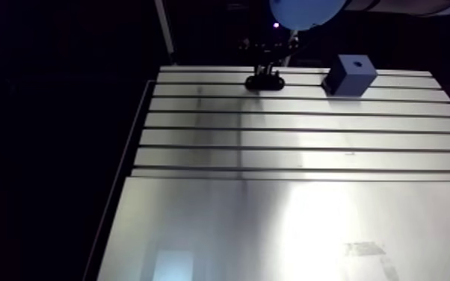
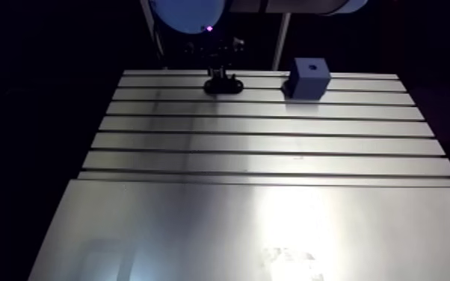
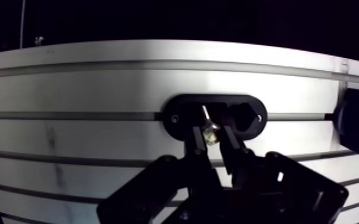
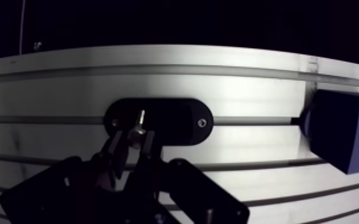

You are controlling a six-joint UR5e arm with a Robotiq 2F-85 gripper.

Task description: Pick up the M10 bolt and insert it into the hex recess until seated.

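M10 bolt [image 3: 210, 132] pinched between the jaws, just above black oval plate [image 3: 179, 114] on slotted aluminium desk [image 1: 273, 217]. Blue block [image 1: 350, 75] stands beside plate, apart from it.

You see only part of the M10 bolt [image 3: 210, 132]. The rest is hidden between the fingers of the gripper [image 3: 213, 134], which also cover the near rim of the black oval plate [image 3: 179, 114]. The plate is dark, but you can tell where its hex recess lies. The wrist view's edge cuts off the blue block [image 4: 337, 138]. In the arm view the bolt is too small to make out.
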